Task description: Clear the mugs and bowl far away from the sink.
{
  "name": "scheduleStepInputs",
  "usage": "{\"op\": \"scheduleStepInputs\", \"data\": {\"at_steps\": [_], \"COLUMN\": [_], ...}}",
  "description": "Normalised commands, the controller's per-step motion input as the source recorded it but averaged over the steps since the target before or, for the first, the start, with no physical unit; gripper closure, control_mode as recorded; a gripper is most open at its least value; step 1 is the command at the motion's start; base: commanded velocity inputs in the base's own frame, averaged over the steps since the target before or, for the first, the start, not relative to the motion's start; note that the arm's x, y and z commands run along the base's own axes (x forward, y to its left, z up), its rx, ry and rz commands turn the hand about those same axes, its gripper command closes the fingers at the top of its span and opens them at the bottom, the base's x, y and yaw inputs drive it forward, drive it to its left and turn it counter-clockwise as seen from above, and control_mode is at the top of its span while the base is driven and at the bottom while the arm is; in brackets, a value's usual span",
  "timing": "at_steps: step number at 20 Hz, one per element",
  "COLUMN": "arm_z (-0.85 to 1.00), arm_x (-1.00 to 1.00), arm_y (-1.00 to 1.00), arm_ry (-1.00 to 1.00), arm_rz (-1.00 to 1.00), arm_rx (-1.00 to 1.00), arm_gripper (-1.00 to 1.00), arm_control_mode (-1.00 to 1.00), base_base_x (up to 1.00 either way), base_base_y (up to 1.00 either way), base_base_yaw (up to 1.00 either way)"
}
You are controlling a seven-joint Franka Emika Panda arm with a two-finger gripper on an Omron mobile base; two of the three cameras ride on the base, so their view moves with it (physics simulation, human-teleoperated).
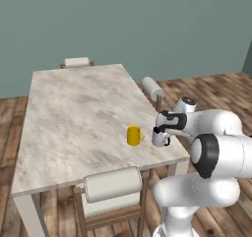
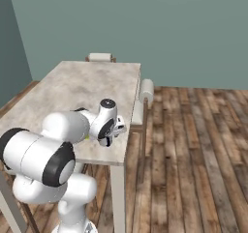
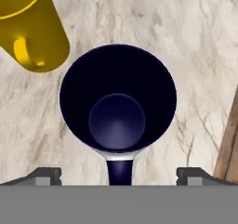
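Note:
A pale mug [image 1: 160, 139] with a dark rim and handle stands upright on the marble table [image 1: 74, 113], near its front right corner. My gripper [image 1: 160, 131] hovers just above it, open. In the hand view I look straight down into the mug's dark inside [image 3: 118, 102], its handle pointing toward the bottom between my spread fingertips [image 3: 45, 174], which stand clear of its sides. A yellow mug [image 1: 134, 135] stands upright just left of the pale one, also at the top left of the hand view [image 3: 30, 28]. The bowl and the sink are out of view.
The table's right edge runs close beside the pale mug, with wooden floor [image 3: 228, 144] beyond it. A chair [image 1: 113, 187] is pushed in at the near side, another [image 1: 152, 88] at the right side, and a third [image 1: 77, 62] at the far end.

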Motion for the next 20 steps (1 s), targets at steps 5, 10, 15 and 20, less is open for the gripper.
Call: {"op": "scheduleStepInputs", "data": {"at_steps": [5,10,15,20], "arm_z": [0.8,0.97,0.78,0.43], "arm_x": [-0.16,-0.34,-0.51,-0.55], "arm_y": [-0.03,-0.01,0.0,-0.02], "arm_ry": [0.02,0.01,0.07,0.02], "arm_rz": [-0.07,-0.16,-0.13,-0.15], "arm_rx": [0.02,0.0,0.0,0.01], "arm_gripper": [-1.0,-1.0,-1.0,-1.0], "arm_control_mode": [-1.0,-1.0,-1.0,-1.0], "base_base_x": [0.0,0.0,0.0,0.0], "base_base_y": [0.0,0.0,0.0,0.0], "base_base_yaw": [0.0,0.0,0.0,0.0]}}
